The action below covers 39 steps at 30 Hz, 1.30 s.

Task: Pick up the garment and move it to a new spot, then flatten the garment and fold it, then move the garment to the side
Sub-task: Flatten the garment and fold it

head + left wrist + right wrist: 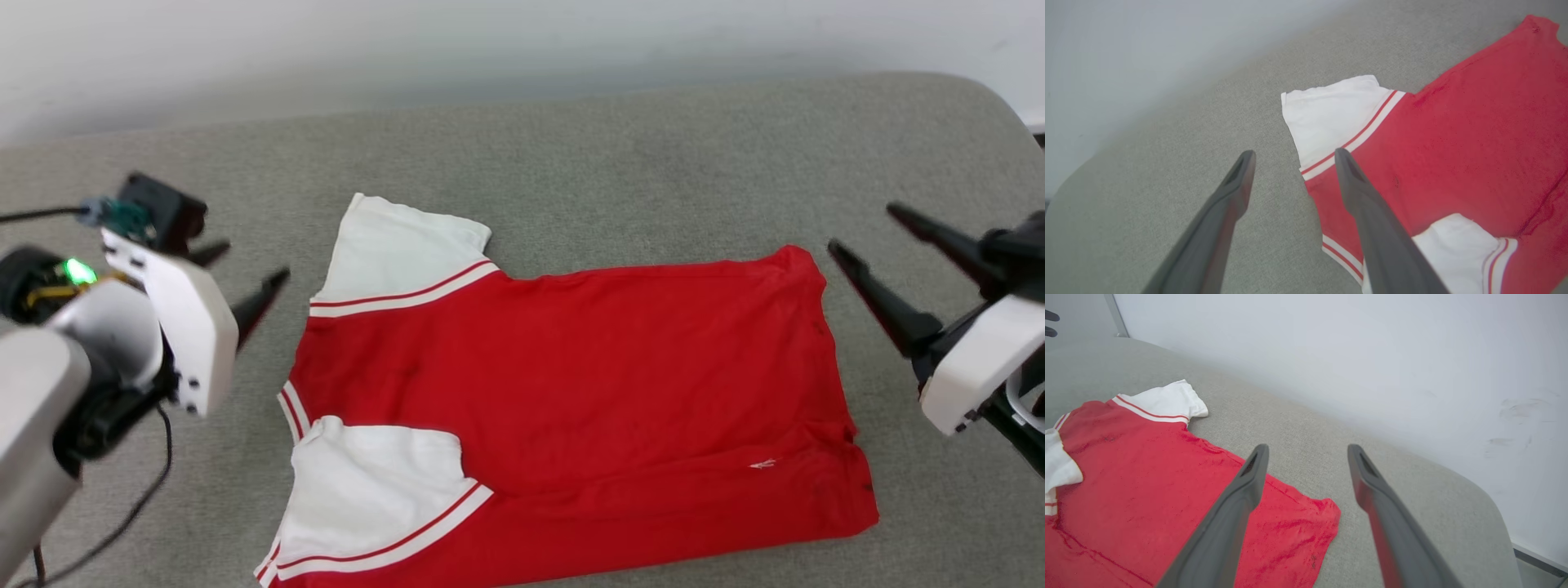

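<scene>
One garment (571,384) lies flat on the grey table (571,147), plain red side up. Its two white sleeves are at the left, the far sleeve (400,249) and the near sleeve (371,482), and its hem is at the right. Two grippers flank it without touching it. The left gripper (251,263) is just left of the far sleeve and the right gripper (862,227) is right of the hem. Both have their fingers spread and hold nothing.

Head camera looks steeply down; wrist cameras sit low at left and right, all sharing the red jersey (571,367).
</scene>
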Tool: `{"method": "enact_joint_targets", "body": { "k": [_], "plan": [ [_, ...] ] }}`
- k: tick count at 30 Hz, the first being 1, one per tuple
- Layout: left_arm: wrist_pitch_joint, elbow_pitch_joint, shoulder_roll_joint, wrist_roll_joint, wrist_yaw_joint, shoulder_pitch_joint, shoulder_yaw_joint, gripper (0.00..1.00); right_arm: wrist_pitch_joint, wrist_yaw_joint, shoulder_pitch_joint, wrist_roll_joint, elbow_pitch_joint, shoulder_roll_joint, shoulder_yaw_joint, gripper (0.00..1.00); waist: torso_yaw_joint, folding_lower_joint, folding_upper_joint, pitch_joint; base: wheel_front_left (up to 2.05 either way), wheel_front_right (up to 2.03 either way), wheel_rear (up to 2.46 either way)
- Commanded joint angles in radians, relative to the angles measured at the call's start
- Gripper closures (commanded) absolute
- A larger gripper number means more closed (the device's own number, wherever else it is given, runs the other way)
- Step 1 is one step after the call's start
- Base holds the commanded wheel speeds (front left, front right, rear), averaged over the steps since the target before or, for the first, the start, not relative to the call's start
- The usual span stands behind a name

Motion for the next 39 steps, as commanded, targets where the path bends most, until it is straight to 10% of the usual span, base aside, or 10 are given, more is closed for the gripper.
{"method": "enact_joint_targets", "body": {
  "k": [1, 19, 31, 39],
  "plan": [
    [-0.038, 0.019, -0.012, 0.027, 0.012, -0.036, 0.016, 0.0, -0.065, -0.001, 0.035, -0.067, -0.012, 0.046, -0.068, 0.0, -0.016, 0.0, -0.0001, 0.02, 0.0, 0.0, 0.0],
    [0.102, 0.204, -0.094, 0.048, 0.008, -0.367, 0.054, 0.0, -0.286, -0.001, 0.357, -0.385, -0.23, 0.463, -0.468, 0.0, -0.118, 0.0, -0.0001, 0.222, 0.0, 0.0, 0.0],
    [0.601, 0.278, -0.09, -0.051, -0.031, -0.578, -0.016, 0.0, -0.277, -0.001, 0.298, -0.411, -0.204, 0.493, -0.404, 0.0, -0.184, 0.0, -0.0001, 0.388, 0.0, 0.0, 0.0],
    [0.722, 0.282, -0.079, -0.016, -0.054, -0.592, -0.093, 0.0, -0.3, -0.001, 0.241, -0.404, -0.157, 0.503, -0.373, 0.0, -0.197, 0.0, -0.0001, 0.45, 0.0, 0.0, 0.0]
  ]
}}
